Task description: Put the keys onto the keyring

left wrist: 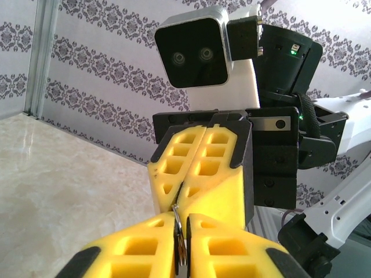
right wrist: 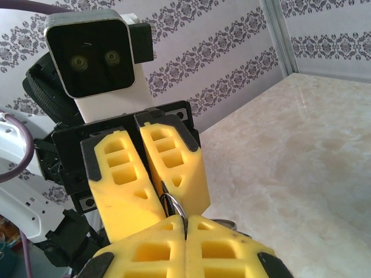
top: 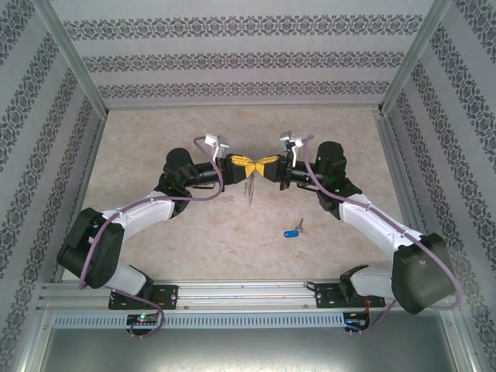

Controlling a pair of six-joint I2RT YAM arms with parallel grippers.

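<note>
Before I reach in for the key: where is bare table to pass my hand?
Free: the far table strip under the back wall; the near middle bounded by left arm, right arm and rail, save the key. Crowded: centre, where left fingers and right fingers pinch the keyring.

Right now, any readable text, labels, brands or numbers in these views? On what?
No readable text anywhere.
Wallpaper: ornament pattern only, no letters.
Wrist camera housing: no brand mark visible.
Yellow claw fingers: no marking.
Blue-headed key and keyring: too small to tell whether anything is stamped.
</note>
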